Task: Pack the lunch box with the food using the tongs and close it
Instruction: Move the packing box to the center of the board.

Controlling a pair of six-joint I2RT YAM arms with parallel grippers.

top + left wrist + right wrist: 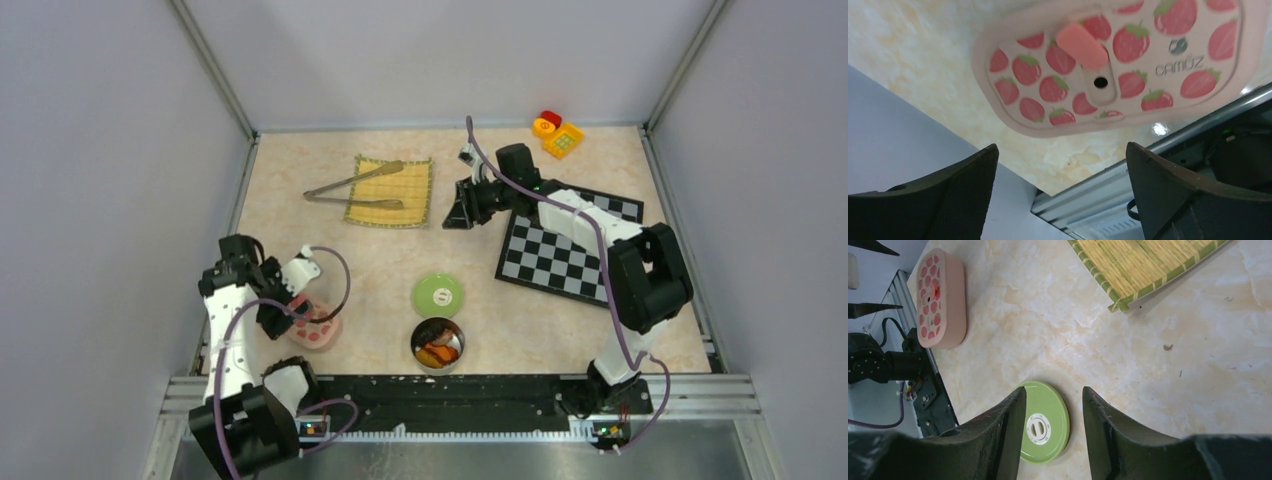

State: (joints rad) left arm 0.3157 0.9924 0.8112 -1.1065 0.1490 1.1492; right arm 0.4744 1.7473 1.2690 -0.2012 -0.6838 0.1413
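Note:
The silver tongs (pixel 355 186) lie on the yellow mat (pixel 392 192) at the back of the table. A round metal lunch box (pixel 437 345) stands open near the front edge, with orange and brown food (pixel 436 353) inside. Its green lid (pixel 437 296) (pixel 1048 425) lies flat just behind it. My left gripper (pixel 287 308) (pixel 1060 150) is open and empty, hovering over the near edge of a pink strawberry-print box (pixel 1108 65) whose lid is on. My right gripper (pixel 458 212) (pixel 1054 390) is open with nothing between its fingers, high beside the mat's right edge.
A black-and-white chessboard (pixel 565 245) lies under the right arm. Red, yellow and orange toy blocks (pixel 557 133) sit at the back right corner. The pink box (pixel 315 330) (pixel 940 300) rests close to the metal front rail (pixel 450 390) and the left wall.

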